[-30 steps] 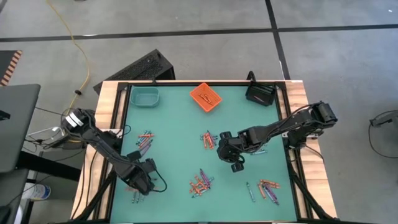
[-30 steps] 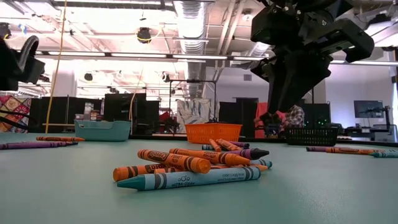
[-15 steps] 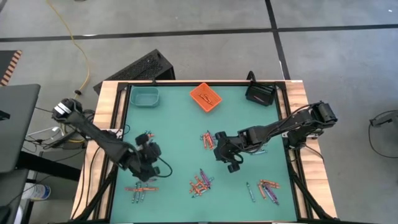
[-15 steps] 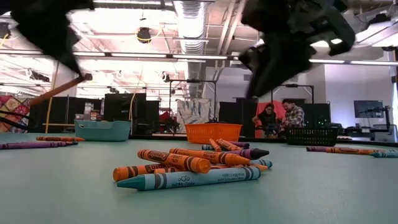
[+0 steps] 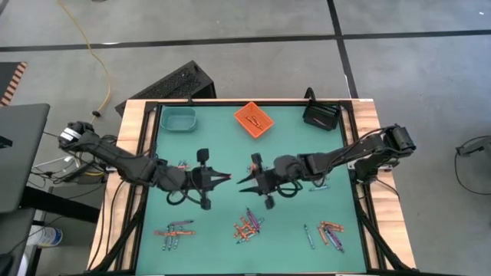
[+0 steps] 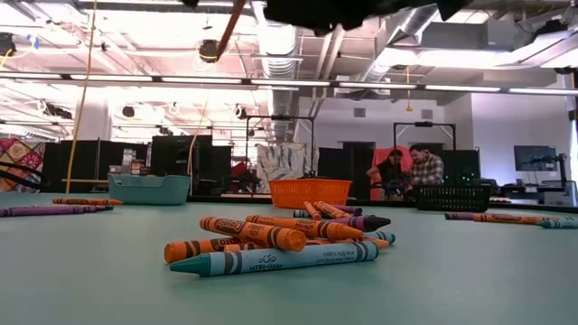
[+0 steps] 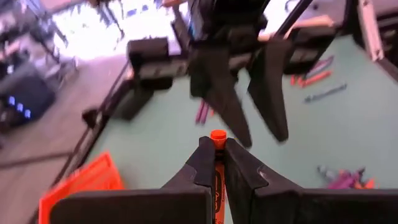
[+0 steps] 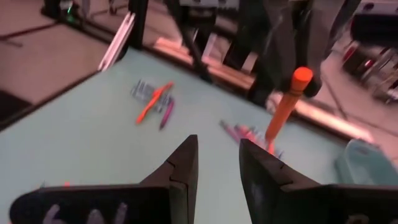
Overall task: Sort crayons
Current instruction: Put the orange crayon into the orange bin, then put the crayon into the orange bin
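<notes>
My left gripper (image 5: 221,178) hangs over the table's middle, pointing level toward the right edge, shut on an orange crayon (image 7: 217,135). My right gripper (image 5: 244,181) faces it from the right, level and open, a short way off; nothing is between its fingers (image 8: 186,163). Loose crayons lie flat on the green mat in heaps: one near the middle front (image 5: 247,224), one at the front left (image 5: 175,232), one at the front right (image 5: 331,230). My left gripper pinches the orange crayon between its two fingers, which lie across it. The crayon's end (image 7: 217,134) sticks out below the fingertips. The fingers come level from the table's left. The crayon is lifted clear of the mat.
A teal bin (image 5: 179,119), an orange bin (image 5: 255,119) and a black bin (image 5: 322,115) stand along the far edge. A few more crayons lie left of centre (image 5: 182,165). People sit in the room behind the table (image 6: 411,167).
My left gripper has risen from the front-left heap with the orange crayon and swung toward the table's middle, tipping from pointing down to level. My right gripper has risen a little and tipped up from pointing down to level, facing the left one.
</notes>
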Controlling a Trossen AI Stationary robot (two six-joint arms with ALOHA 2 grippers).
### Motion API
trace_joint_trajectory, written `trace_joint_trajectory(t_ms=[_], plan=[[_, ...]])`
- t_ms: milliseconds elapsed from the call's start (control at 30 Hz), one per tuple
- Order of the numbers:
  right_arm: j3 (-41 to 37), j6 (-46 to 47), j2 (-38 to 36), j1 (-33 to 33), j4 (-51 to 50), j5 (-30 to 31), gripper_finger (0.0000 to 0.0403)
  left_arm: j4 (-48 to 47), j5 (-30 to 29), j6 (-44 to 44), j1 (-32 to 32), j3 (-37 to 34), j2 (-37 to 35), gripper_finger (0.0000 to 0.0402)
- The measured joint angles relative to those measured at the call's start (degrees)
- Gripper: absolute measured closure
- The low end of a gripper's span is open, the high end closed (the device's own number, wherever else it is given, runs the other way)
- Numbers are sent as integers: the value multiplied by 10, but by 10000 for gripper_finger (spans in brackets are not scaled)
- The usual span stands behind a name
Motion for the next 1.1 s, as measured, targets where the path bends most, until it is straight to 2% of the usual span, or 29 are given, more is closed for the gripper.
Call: trace_joint_trajectory(t_ms=[167,567,900,1100], plan=[[0,0,0,-10,35,0,291,54,85,45,27,0,0,401],[0,0,0,-17,81,-1,291,114,200,95,59,0,12,398],[0,0,0,-19,80,4,291,132,212,101,68,1,49,400],[0,3,0,-22,-37,47,291,69,200,69,69,1,44,401]])
